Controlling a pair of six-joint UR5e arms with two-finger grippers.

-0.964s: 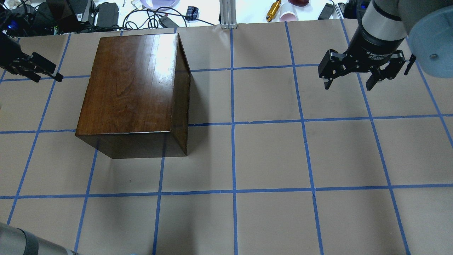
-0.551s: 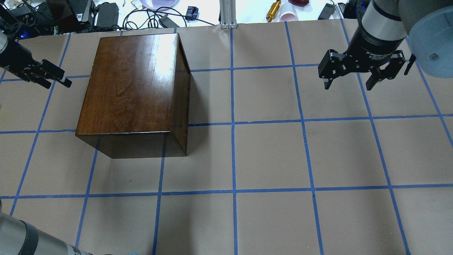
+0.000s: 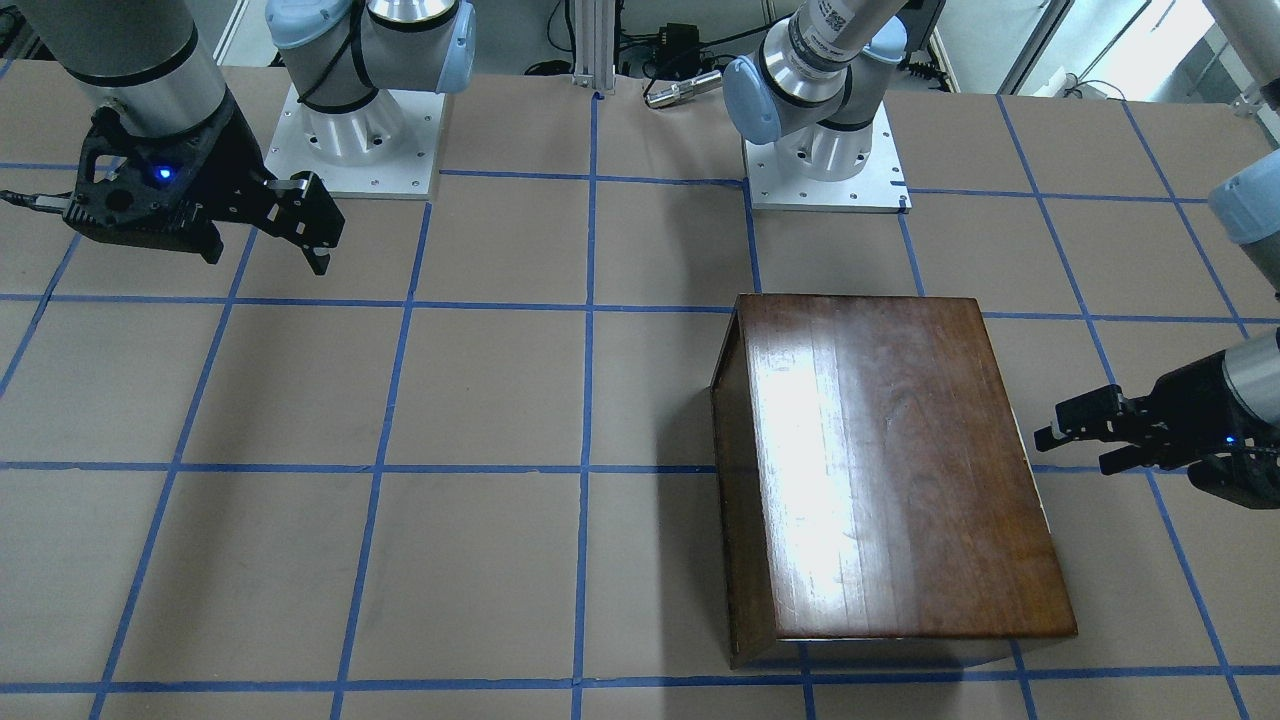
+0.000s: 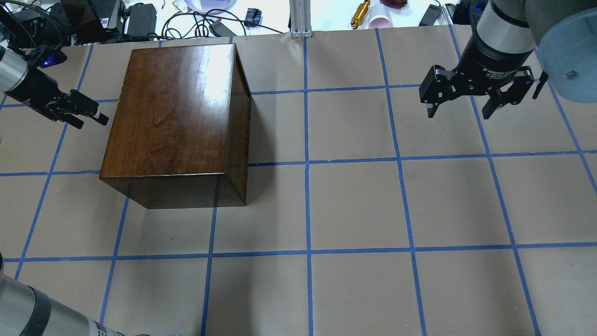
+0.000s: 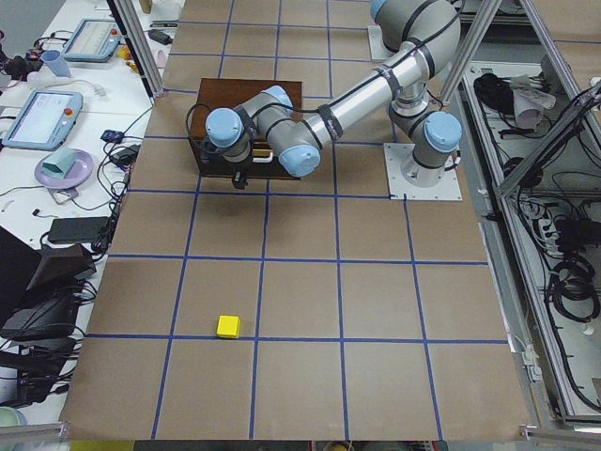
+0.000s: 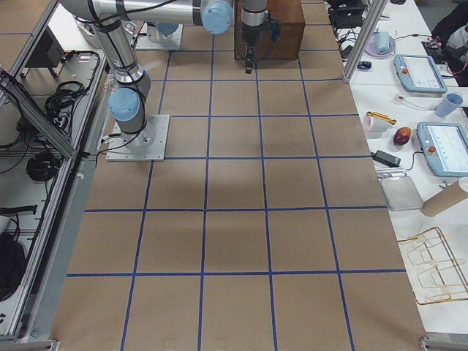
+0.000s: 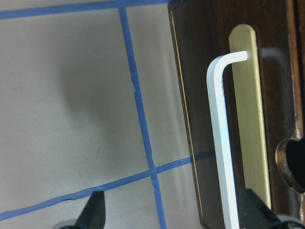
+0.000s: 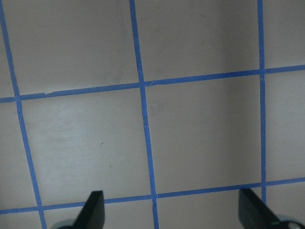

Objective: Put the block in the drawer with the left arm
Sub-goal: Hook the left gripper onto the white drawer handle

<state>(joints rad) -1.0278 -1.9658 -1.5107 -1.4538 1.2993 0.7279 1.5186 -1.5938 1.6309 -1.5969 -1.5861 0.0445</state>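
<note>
Here, closed drawer (image 7: pixel 198 95) faces the left gripper (image 4: pixel 89 120).

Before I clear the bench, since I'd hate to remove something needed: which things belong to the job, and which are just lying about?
Job: yellow block; wooden box; drawer handle; left gripper, open beside the box.
Lying about: brass cylinder; purple plate; right gripper, open over bare table.

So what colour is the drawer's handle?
The handle is white, on a brass-coloured plate; it shows best in the left wrist view.
</note>
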